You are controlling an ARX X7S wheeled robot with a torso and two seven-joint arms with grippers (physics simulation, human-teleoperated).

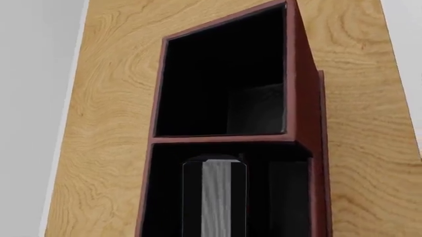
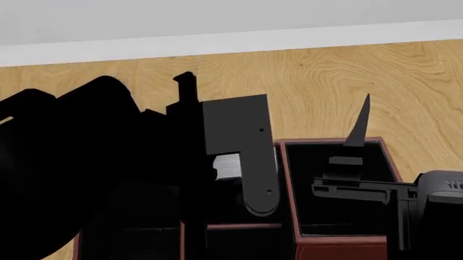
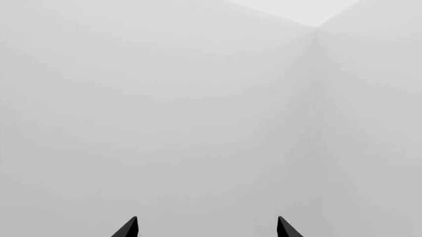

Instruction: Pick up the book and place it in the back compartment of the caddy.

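While the wooden desk (image 1: 118, 98) is carrying the caddy (image 1: 303, 98) well in from its far edge, the step in hand is getting the book down into the right section of that box. The left arm (image 2: 87, 162) is reaching over the caddy and is blocking much of the head view, so the left wrist view is the one to steer by.

In that view the back compartment (image 1: 218, 74) is showing as the longer black section on the near side of the reddish cross divider (image 1: 224, 139). The book (image 1: 215, 197) is standing upright on the longer-section side of that divider, white page edges facing the camera. Whether it is hanging clear or touching the floor I cannot tell.

The left gripper (image 2: 230, 167) is, as I am judging it, clamped on the book. Black strips are flanking the pages, and no parted tips are showing. The right gripper (image 3: 205, 228) is pointing at a bare grey wall with its jaws apart, taking no part.

To do this well, the book should be:
- kept on the near side of the divider;
- kept upright and square to the walls;
- centred over the longer section and lowered slowly;
- released only once it is resting on the bottom.
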